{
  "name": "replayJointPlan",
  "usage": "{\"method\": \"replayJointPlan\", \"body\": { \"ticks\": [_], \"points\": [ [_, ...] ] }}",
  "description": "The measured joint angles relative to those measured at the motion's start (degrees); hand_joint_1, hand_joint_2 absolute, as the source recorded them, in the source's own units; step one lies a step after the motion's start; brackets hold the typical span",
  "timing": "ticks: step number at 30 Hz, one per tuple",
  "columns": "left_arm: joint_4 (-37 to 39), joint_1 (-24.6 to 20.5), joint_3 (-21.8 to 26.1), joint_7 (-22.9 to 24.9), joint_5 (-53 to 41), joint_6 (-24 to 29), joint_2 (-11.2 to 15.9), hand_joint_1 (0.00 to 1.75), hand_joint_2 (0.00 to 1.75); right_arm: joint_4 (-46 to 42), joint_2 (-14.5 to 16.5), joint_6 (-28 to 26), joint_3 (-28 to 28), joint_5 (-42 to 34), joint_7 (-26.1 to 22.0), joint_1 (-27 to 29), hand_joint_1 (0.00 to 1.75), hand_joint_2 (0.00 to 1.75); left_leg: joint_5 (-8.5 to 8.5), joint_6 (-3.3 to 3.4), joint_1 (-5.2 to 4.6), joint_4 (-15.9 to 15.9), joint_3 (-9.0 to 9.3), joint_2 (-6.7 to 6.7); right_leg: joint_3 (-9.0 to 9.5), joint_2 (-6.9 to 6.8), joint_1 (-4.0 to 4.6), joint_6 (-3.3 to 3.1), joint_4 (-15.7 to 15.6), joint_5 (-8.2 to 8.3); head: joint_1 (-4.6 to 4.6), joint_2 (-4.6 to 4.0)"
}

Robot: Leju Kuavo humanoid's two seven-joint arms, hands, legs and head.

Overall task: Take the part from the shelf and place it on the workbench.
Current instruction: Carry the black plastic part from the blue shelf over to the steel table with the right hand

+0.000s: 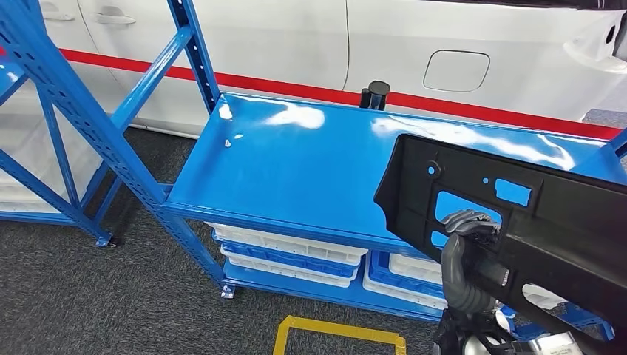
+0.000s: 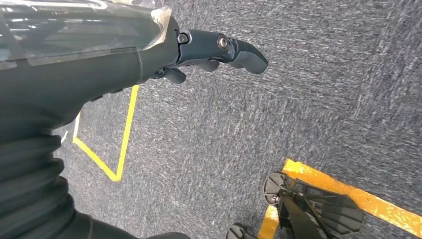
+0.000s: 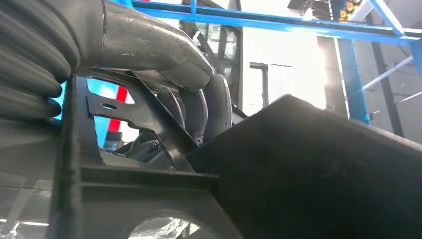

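Above blue shelf (image 1: 296, 163), right hand (image 1: 473, 225) grips blk part (image 1: 547, 222).

One black part (image 1: 532, 222) shows at the right of the head view, held by one robot hand (image 1: 467, 225); a second hand (image 2: 219, 50) shows in the left wrist view, its fingers loosely curled around nothing. There is one blue shelf unit (image 1: 296, 163) across the middle of the head view, with four white trays (image 1: 288, 244) visible beneath its deck in two stacks of two, and a second blue rack (image 1: 44, 111) at the upper left. One white car (image 1: 296, 44) runs along the top, one black cylinder (image 1: 378, 92) stands at the back edge of the shelf, and one yellow floor outline (image 1: 336, 333) lies at the bottom centre.
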Motion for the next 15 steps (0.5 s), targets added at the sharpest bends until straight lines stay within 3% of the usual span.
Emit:
{"method": "replayJointPlan", "body": {
  "ticks": [1, 3, 4, 6, 9, 12, 13, 15],
  "points": [
    [0.0, 0.0, 0.0, 0.0, 0.0, -0.1, 0.0, 0.00, 1.75, -0.1, -0.2, -0.2, 0.2, 0.0, 0.0, 0.2, 1.75, 1.75, 0.01, -0.08, 0.09, 0.0, 0.02, -0.02, 0.09, -0.01, -0.12, 0.66, -1.0, 1.18, 0.01, 0.00],
    [0.0, 0.0, 0.0, 0.0, -0.1, -0.2, 0.0, 0.00, 1.75, -0.3, -0.6, -0.5, 0.6, 0.0, 0.0, 0.3, 1.75, 1.75, 0.06, -0.57, 0.32, 0.1, 0.05, -0.07, 3.01, -0.07, -0.51, 1.99, -8.4, 5.02, 0.06, 0.00],
    [0.1, 0.0, 0.0, 0.0, -0.1, -0.2, 0.0, 0.00, 1.75, -0.4, -0.8, -0.8, 0.7, -0.1, 0.0, 0.3, 1.75, 1.75, 0.10, -0.96, 0.32, 0.2, -0.01, -0.14, 4.50, -0.01, -0.50, 2.17, -11.6, 6.88, 0.10, 0.00],
    [0.1, 0.0, 0.0, 0.0, -0.1, -0.2, 0.0, 0.00, 1.75, -0.6, -0.9, -1.9, 0.8, -0.2, 0.0, 0.4, 1.75, 1.75, 0.27, -1.76, 0.17, 0.5, -0.08, -0.28, 5.60, 0.19, -0.32, 1.62, -14.3, 8.57, 0.08, 0.01],
    [0.1, 0.1, 0.0, 0.1, -0.2, -0.2, 0.0, 0.00, 1.75, -0.7, -1.1, -3.6, 0.8, -0.1, -0.1, 0.5, 1.75, 1.75, 0.35, -2.77, 0.28, 0.8, -0.37, -0.39, 4.80, 0.38, -0.36, 0.09, -14.1, 9.15, -0.05, 0.01],
    [0.2, 0.1, 0.0, 0.3, -0.2, -0.1, 0.0, 0.00, 1.75, -0.7, -1.1, -4.6, 0.8, 0.2, -0.1, 0.6, 1.75, 1.75, -3.49, -3.37, 0.55, 4.3, -1.95, -0.10, 4.16, 0.29, -0.50, -1.61, -14.2, 10.00, -0.26, 0.00],
    [0.2, 0.1, 0.0, 0.3, -0.2, -0.1, 0.0, 0.00, 1.75, -0.7, -1.1, -4.8, 0.8, 0.2, -0.1, 0.6, 1.75, 1.75, -4.48, -3.44, 0.56, 5.3, -2.34, -0.04, 4.00, 0.27, -0.45, -1.88, -14.2, 10.11, -0.30, 0.00],
    [0.2, 0.1, 0.0, 0.3, -0.2, -0.1, 0.0, 0.00, 1.75, -0.7, -1.1, -4.8, 0.8, 0.2, -0.1, 0.6, 1.75, 1.75, -4.66, -3.45, 0.56, 5.5, -2.42, -0.04, 3.97, 0.27, -0.43, -1.91, -14.2, 10.13, -0.30, -0.01]
  ]
}}
